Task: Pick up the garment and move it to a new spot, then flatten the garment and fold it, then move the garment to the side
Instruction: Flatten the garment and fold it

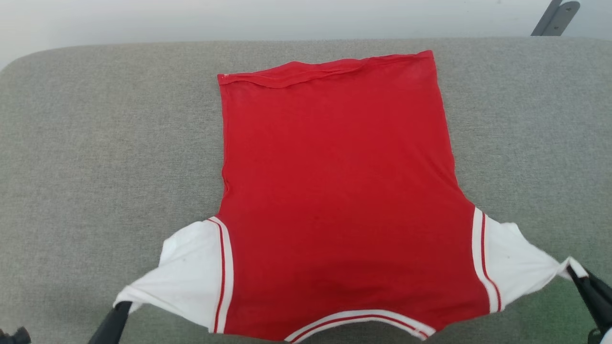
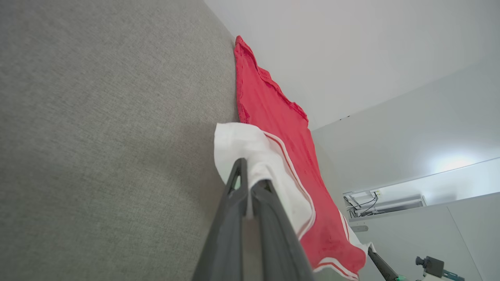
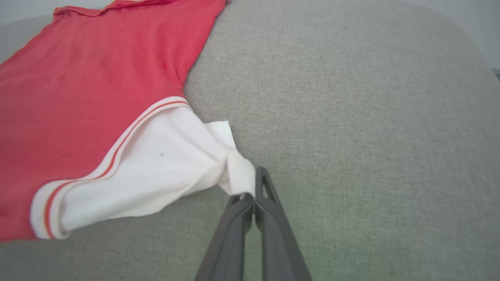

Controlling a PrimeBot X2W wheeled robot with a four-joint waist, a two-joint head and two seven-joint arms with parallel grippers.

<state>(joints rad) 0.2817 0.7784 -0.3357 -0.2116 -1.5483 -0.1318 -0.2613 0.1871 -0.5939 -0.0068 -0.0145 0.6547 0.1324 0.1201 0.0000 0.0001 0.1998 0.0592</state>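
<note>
The left gripper (image 1: 119, 310) sits at the near left. Its two dark fingers are pinched together on the outer end of the jersey T-shirt's (image 1: 334, 191) white left sleeve (image 1: 186, 277). In the left wrist view the white cloth bunches over the fingertips of that gripper (image 2: 250, 177). The right gripper (image 1: 576, 276) is at the near right edge, likewise clamped, with the tip of the white right sleeve (image 1: 516, 260) caught between its fingers. The right wrist view shows that sleeve gathered into a small twisted tab at the gripper (image 3: 254, 185).

Both sleeves are drawn outward and toward the near side, away from the body of the shirt. The red body lies spread on the grey fabric-covered surface (image 1: 95, 143), roughly centred. Its collar trim (image 1: 363, 319), with red and white stripes, is at the near edge, and its hem (image 1: 325, 69) is at the far end, slightly rumpled. Striped bands mark both shoulder seams.

A grey metal bracket (image 1: 554, 16) stands beyond the far right corner of the surface.
</note>
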